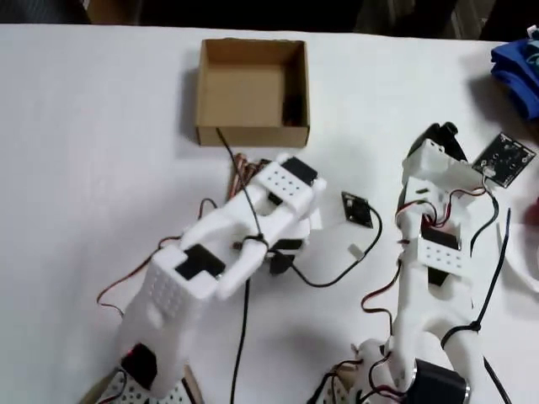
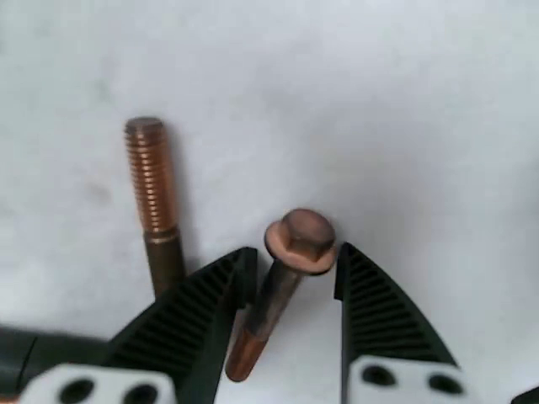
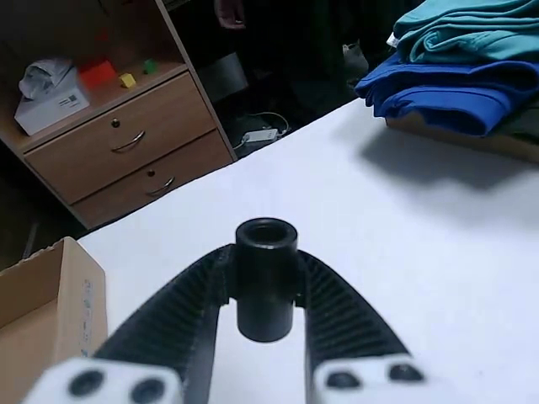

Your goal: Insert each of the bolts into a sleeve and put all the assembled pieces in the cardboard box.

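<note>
Two copper bolts lie on the white table in the left wrist view. One bolt (image 2: 154, 198) lies apart beside the fingers. The other bolt (image 2: 301, 235), with a hex flange head, lies between the fingers of my left gripper (image 2: 295, 252), which is open around it. My right gripper (image 3: 266, 290) is shut on a black sleeve (image 3: 266, 244), held upright above the table. From above, the left arm (image 1: 286, 185) hangs just in front of the cardboard box (image 1: 253, 133), and the right gripper (image 1: 440, 139) is off to the box's right. Something dark (image 1: 293, 108) lies inside the box.
Two small circuit boards (image 1: 358, 209) (image 1: 505, 181) and loose cables lie between and beside the arms. Folded blue cloth (image 1: 518, 71) sits at the far right edge. A wooden drawer unit (image 3: 126, 143) stands beyond the table.
</note>
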